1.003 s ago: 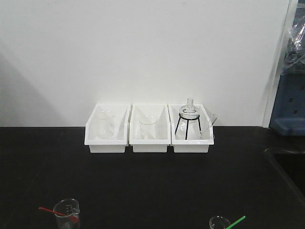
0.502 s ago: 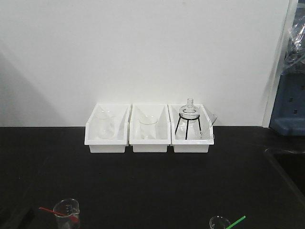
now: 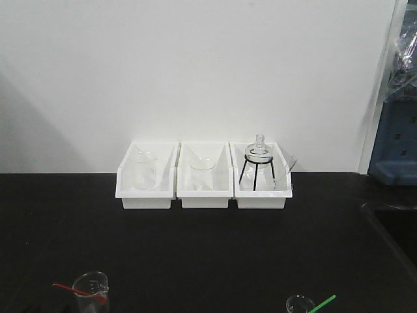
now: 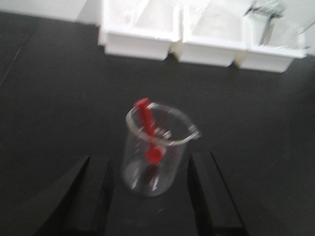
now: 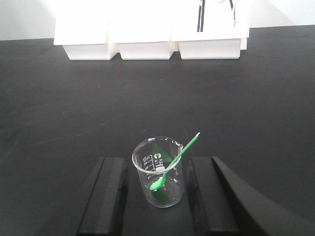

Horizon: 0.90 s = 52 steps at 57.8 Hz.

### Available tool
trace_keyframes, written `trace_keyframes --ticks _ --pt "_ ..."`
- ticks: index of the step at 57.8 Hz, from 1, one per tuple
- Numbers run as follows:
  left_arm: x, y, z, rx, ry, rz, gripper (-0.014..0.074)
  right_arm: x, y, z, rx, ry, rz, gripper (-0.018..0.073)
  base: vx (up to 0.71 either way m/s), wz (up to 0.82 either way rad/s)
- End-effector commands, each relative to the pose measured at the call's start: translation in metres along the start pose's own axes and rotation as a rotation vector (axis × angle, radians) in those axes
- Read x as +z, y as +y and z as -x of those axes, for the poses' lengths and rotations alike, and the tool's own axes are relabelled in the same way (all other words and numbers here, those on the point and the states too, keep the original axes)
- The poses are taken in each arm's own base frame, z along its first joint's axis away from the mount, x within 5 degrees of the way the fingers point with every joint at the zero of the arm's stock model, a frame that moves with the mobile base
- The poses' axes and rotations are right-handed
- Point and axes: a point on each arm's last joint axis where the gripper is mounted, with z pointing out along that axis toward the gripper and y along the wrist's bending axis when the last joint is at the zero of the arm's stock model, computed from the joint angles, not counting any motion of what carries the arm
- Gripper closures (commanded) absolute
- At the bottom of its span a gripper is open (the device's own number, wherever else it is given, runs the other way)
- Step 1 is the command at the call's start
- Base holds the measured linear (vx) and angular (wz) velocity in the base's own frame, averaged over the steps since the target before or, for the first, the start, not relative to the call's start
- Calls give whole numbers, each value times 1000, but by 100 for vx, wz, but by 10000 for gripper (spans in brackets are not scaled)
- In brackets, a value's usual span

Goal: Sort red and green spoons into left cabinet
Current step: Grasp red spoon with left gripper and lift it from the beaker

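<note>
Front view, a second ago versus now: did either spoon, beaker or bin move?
Nothing visibly changed. The red spoon stays in its beaker, the green spoon in the other beaker, and the three white bins sit where they were.

The red spoon (image 4: pixel 149 132) stands bowl-down in a clear beaker (image 4: pixel 156 152), between the left tool's (image 4: pixel 147 162) fingers, its handle leaning on the near rim. The green spoon (image 5: pixel 174 162) stands bowl-down in another beaker (image 5: pixel 158 179), between the right tool's (image 5: pixel 156 164) fingers, its handle slanting out to the right.
</note>
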Motion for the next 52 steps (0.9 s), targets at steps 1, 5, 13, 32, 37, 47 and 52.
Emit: trace_keyframes --ticks 1,5,13,32,37,47,52 --pt "2 -3 24 -8 -259 -32 125 2 3 17 -27 -121 32 189 0 0" --pt "3 -3 23 -7 -249 -33 125 2 3 17 -28 -121 32 189 0 0" --pt "6 -3 26 -6 -263 -35 125 2 3 17 -36 -121 32 189 0 0" --pt "37 -7 47 11 -301 -68 125 2 2 17 -55 -118 26 189 0 0" --pt "40 -7 48 11 -304 -68 125 2 2 17 -54 -118 25 189 0 0" --pt "50 -7 52 13 -321 -73 125 2 2 17 -52 -119 23 189 0 0" --pt "53 -7 52 15 -320 -75 125 2 2 17 -52 -119 23 189 0 0"
